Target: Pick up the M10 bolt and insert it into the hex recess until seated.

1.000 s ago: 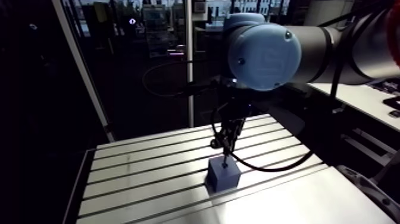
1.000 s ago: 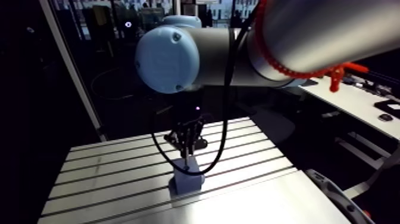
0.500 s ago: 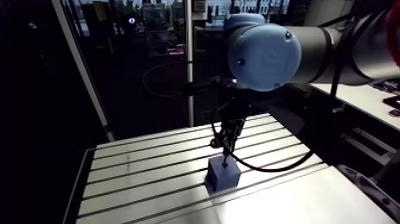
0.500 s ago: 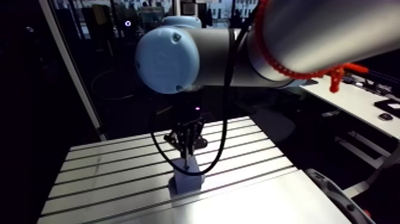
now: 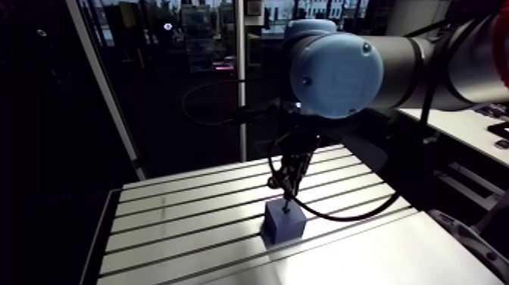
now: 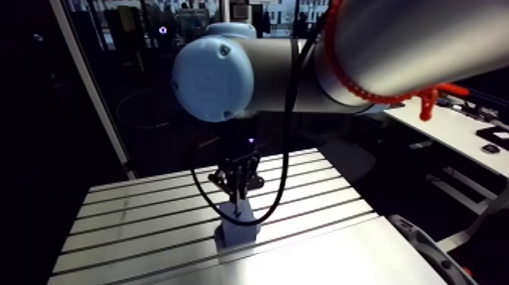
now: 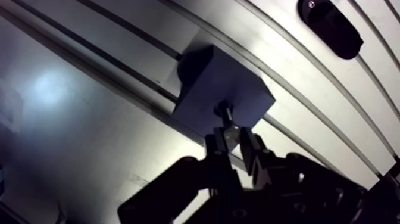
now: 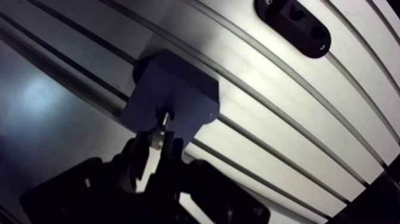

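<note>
Slotted aluminium bench point(image 5: 189, 220) w/ long parallel grooves, bright glare patches on the metal. Two dark robot fingers point(image 7: 215, 154) are clenched on a small shiny metal bolt point(image 7: 226, 132), which sits pinched btwn the tips, its bright upper end just showing in the gap. Bolt shank runs straight out ahead of the fingertips and down to a blue-grey square block point(image 7: 229, 83) directly under and ahead of the fingers. Bolt's far end meets the block's top face at a small dark hole near the middle of that face; can't tell how deep it goes or whether it's seated. In the arm view the bolt stands roughly upright btwn fingertips and block top, fingers just above the block, not touching it. Block lies flat on the bench, across one of the grooves, which runs on past it both ways. Well ahead of the fingers, beyond the block and apart from it, a black oblong part w/ rounded ends point(image 8: 291, 27) lies flat on the bench, w/ a couple of small holes in its top.
</note>
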Available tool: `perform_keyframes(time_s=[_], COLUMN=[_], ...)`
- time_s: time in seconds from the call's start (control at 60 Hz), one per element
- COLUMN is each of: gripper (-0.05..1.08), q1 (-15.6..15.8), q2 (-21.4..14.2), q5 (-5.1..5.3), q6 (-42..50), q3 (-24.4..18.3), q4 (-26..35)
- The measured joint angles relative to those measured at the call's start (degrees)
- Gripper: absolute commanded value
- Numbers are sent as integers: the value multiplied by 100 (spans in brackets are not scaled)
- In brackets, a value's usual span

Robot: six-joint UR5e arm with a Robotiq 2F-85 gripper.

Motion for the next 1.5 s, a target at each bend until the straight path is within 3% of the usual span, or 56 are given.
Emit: perform_keyframes(time_s=[1.5], gripper=[107], q1=[26], q2=[-11], q5=[-11], q6=[-15], q3=[99], q4=[-176])
